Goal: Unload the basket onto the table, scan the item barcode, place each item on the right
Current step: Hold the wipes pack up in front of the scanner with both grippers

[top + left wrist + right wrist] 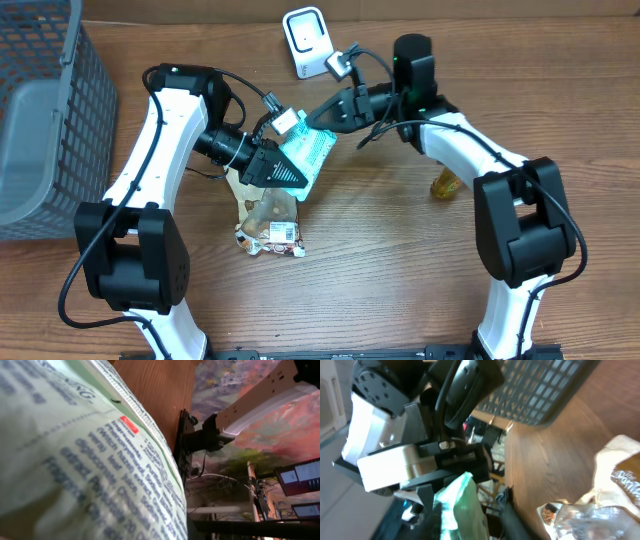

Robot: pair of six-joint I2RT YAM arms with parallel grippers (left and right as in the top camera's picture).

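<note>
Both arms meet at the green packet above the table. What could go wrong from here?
1. The left gripper pinches the green packet in the air, with the right gripper at its upper edge. A loose handover may drop it onto the snack bag below.
2. No barcode shows on the green packet in any view, so the packet may reach the scanner with the wrong face.

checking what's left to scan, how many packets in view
2: a green packet held up above the table, and a brown snack bag lying on it. An amber thing by the right arm is partly hidden.
</note>
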